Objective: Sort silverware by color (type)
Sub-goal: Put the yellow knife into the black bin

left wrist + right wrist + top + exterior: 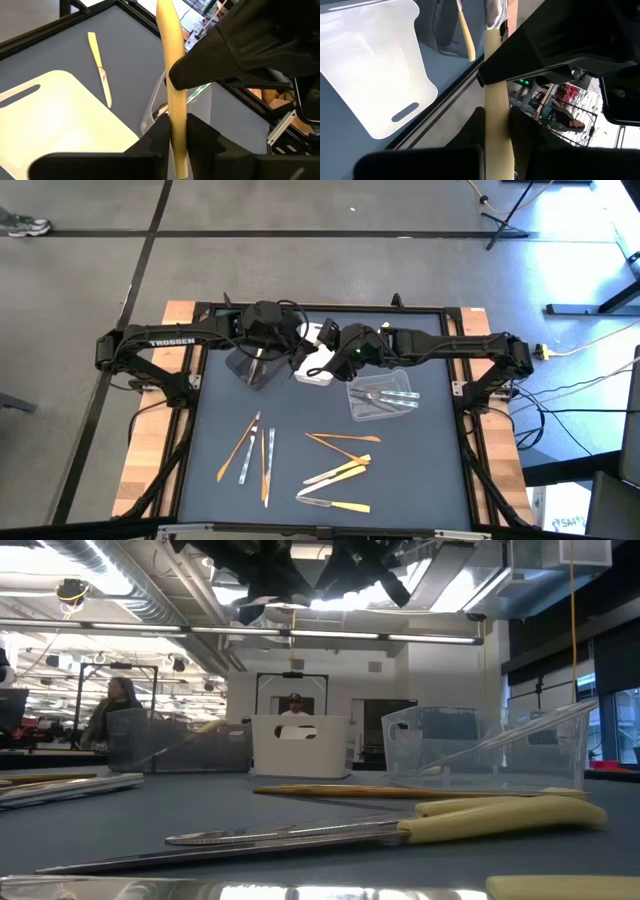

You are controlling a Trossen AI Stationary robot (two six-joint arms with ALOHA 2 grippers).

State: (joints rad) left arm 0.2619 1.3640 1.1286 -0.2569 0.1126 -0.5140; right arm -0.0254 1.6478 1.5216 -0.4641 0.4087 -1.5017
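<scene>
1. The left pincer (177, 137) pinches a pale yellow plastic utensil handle (172, 75); the right pincer (496, 130) pinches the same pale yellow handle (496, 100).
2. Below both pincers sits a white plastic tray (316, 366).
3. Farther out, a clear tray (385, 395) and loose silverware (335, 470) lie on the dark counter (230, 420).

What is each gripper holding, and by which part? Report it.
The left gripper and the right gripper both clamp one pale yellow utensil by its handle, apparently mid-handover.
</scene>
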